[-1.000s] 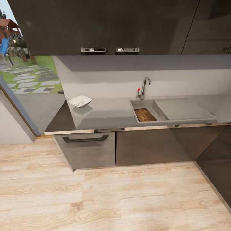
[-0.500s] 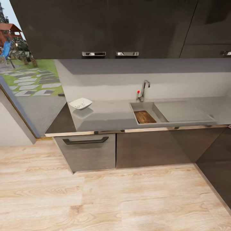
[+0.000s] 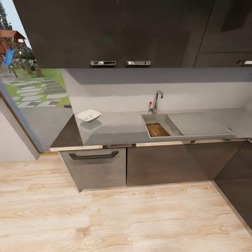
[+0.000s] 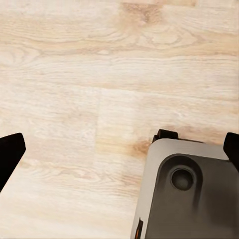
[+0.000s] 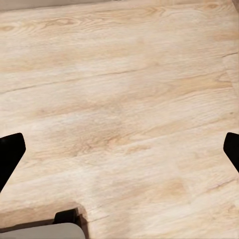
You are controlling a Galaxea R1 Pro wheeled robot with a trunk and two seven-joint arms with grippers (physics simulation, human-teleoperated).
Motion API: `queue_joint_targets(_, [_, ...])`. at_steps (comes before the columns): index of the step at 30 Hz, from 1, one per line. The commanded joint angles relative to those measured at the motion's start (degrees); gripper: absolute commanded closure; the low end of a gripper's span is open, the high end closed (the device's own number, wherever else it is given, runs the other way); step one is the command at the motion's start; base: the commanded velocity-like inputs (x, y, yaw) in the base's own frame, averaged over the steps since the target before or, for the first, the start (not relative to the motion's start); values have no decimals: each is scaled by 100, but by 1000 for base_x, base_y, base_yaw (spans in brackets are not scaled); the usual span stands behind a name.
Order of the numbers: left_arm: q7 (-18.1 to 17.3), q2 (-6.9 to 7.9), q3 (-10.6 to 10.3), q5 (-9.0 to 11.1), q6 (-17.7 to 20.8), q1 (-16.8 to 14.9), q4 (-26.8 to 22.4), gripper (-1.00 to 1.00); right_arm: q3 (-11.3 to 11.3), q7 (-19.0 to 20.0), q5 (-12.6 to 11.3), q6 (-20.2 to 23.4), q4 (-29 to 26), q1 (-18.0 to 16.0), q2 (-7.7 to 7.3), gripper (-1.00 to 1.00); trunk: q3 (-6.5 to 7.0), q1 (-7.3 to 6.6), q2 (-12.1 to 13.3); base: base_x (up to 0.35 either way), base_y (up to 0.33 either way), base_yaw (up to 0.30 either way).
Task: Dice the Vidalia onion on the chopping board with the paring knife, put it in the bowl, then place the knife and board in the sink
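— Across the wooden floor [image 3: 140, 220], well back from the cabinets: why is nothing in hand?

— My guess is that the job looks nearly over. The chopping board [image 3: 157, 130] lies flat in the sink [image 3: 151, 119] basin, at the near end, right of the bowl [image 3: 88, 115] and below the chrome faucet [image 3: 156, 100] with its red knob.

— And the bowl?

— On the countertop [image 3: 119, 127], far left, well apart from the sink — small pale bits inside, too small to say whether that's diced onion. I can't pick out the paring knife.

— The grippers?

— Both point down at the floor. The left gripper [image 4: 119, 149] hangs with fingertips spread wide above the robot's base [image 4: 184, 194]; the right gripper [image 5: 119, 149] is likewise wide apart, gripping nothing.
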Motion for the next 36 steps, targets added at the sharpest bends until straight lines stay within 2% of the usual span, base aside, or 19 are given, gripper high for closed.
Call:
queue_joint_targets(1, [13,5,-49,56,-22,-1,3,-100,-49,33,17,-18,4,-4,-2,-100,-1,3,-10,0,0,0])
queue_joint_targets(33, [13,-5,-48,49,-22,0,152,-100,-44,36,21,18,14,-2,15,-100,274,3,-10,0,0,0])
queue_joint_targets(34, [13,-92,-55,51,-19,2,231,-100,-42,24,28,198,22,-3,92,-100,274,3,-10,0,0,0])
queue_joint_targets(35, [13,-247,-61,62,-15,1,883,-100,-41,24,32,1657,24,-2,191,-100,274,3,-10,0,0,0])
queue_joint_targets(36, [17,-302,-62,74,8,-1,1559,-100,-37,27,34,2675,28,3,229,-100,275,3,-10,0,0,0])
